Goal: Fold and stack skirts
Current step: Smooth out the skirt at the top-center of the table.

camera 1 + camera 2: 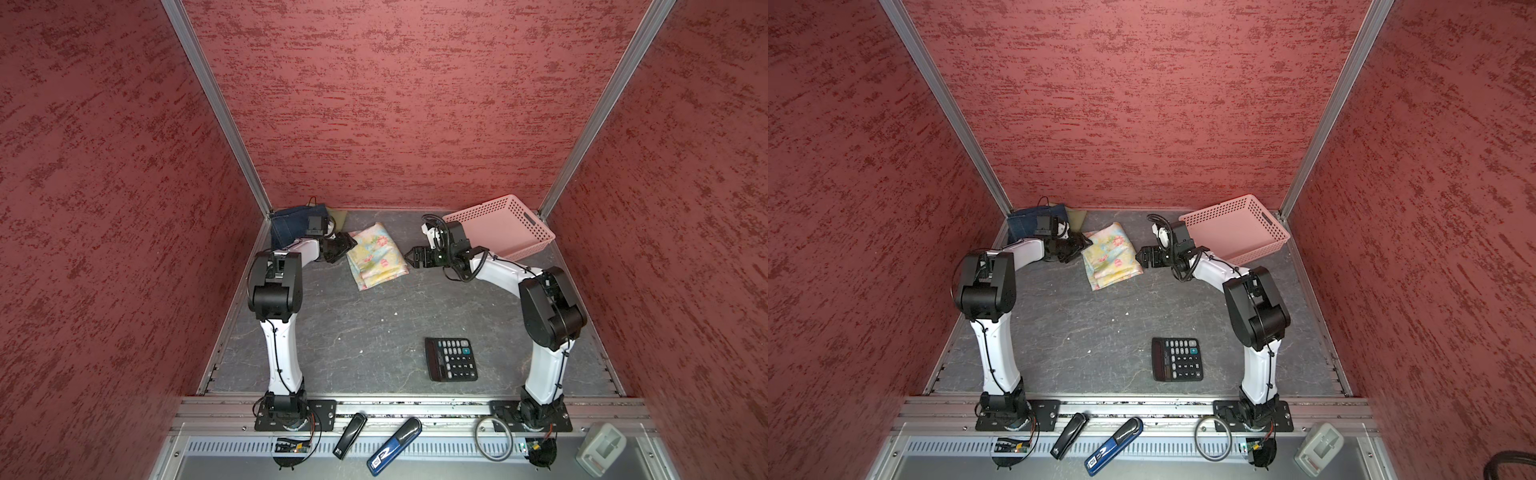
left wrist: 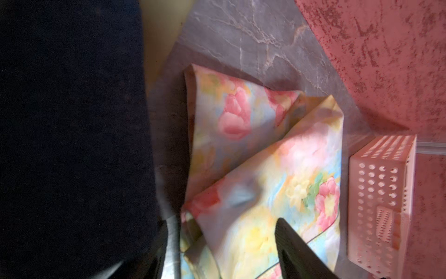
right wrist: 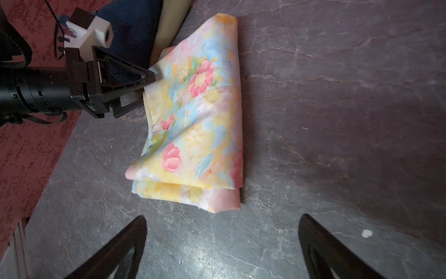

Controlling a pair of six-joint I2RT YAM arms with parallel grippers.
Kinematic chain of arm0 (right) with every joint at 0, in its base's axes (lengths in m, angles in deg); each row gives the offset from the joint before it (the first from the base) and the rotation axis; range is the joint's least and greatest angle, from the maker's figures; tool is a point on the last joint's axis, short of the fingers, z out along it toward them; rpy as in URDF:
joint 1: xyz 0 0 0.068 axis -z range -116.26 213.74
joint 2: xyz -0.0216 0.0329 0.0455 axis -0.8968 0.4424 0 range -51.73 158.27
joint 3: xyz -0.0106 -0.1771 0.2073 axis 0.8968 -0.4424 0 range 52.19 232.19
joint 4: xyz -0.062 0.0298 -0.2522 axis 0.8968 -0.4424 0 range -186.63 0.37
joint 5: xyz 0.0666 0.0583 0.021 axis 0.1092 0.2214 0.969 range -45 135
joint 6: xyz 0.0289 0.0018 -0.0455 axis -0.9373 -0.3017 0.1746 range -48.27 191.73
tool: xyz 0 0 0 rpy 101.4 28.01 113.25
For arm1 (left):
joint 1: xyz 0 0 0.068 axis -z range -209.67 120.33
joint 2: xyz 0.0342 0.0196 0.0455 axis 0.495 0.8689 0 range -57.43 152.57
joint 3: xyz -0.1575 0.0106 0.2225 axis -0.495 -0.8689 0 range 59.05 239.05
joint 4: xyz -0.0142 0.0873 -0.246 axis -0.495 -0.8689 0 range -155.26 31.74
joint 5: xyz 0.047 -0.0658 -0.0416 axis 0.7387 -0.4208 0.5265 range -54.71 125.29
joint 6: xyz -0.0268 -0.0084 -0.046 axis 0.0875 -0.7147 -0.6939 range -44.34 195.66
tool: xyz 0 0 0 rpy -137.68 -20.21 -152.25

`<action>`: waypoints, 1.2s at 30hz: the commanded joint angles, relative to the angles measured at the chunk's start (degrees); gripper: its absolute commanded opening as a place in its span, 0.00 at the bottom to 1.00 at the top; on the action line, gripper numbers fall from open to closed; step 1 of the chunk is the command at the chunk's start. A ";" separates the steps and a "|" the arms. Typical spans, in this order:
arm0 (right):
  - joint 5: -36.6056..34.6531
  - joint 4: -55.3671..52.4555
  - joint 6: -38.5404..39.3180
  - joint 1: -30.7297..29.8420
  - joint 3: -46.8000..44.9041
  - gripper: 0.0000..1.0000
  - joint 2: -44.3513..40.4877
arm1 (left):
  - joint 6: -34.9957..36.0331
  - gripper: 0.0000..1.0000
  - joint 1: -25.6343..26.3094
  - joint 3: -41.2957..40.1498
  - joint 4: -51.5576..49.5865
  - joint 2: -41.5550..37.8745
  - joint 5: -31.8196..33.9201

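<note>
Pastel floral skirt (image 1: 376, 259) lies folded on the surface (image 1: 353, 332) beside the denim skirt (image 1: 286, 226); left end effector (image 3: 146, 88), at its edge, and right end effector (image 1: 410, 258) both gape empty. Stacking likely follows, needing a grip that keeps the fold.

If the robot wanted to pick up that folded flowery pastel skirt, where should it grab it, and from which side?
Probably the thick doubled edge of the flowery pastel cloth skirt that faces the open right gripper. It lies flat on the grey table, so come in low from the robot's right, one finger sliding under all layers.
</note>
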 commanded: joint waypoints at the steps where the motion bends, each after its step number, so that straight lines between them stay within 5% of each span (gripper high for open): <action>1: -0.15 0.66 1.00 0.23 3.30 0.99 0.46 | 1.57 0.90 0.35 -0.82 -0.84 -6.63 2.70; 7: 1.44 -0.33 0.37 0.25 9.27 0.99 4.93 | 1.77 0.99 0.55 -7.48 -3.73 -13.00 6.80; 16: 2.45 -3.10 0.40 0.25 17.33 0.98 13.30 | 1.36 0.95 1.02 -16.96 5.51 -10.81 -1.40; 28: 8.06 3.27 -5.14 0.09 16.69 0.95 18.46 | 0.02 0.82 1.31 -11.54 8.28 -0.71 -5.29; 36: 6.82 0.95 -5.16 -0.38 18.87 0.95 20.27 | -0.65 0.65 2.80 -6.80 -0.22 2.95 0.04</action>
